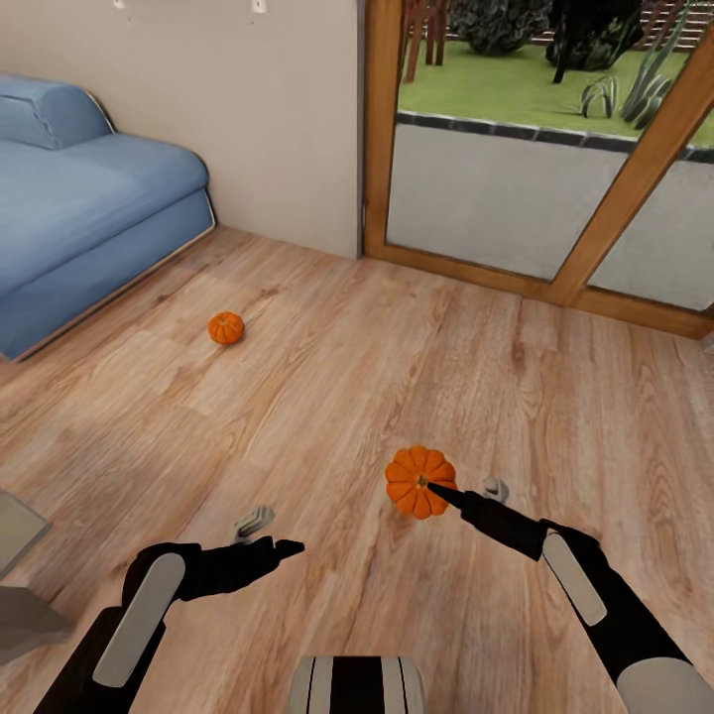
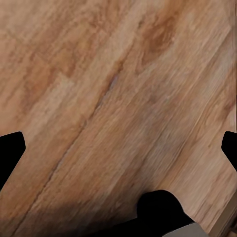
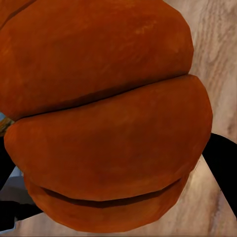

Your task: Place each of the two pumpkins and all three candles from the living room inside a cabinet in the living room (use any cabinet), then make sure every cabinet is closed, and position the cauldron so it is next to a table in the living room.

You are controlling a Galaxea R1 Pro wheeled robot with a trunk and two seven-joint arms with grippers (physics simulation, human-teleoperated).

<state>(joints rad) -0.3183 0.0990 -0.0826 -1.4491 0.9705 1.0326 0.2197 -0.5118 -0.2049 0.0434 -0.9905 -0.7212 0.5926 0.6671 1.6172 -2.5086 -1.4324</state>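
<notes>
One orange ribbed pumpkin sits at the tip of my right gripper, held above the wooden floor with its stem side toward the head camera. In the right wrist view this pumpkin bulges between the dark fingers, which press against its sides. A second, smaller-looking pumpkin rests on the floor farther off to the left, near the sofa. My left gripper hovers low over bare floorboards, open and empty, its fingertips spread wide apart. Candles, cabinet and cauldron are out of view.
A blue sofa fills the far left. A beige wall and a wood-framed glass door close off the back. A grey flat edge pokes in at the lower left. Wooden floor stretches between the two pumpkins.
</notes>
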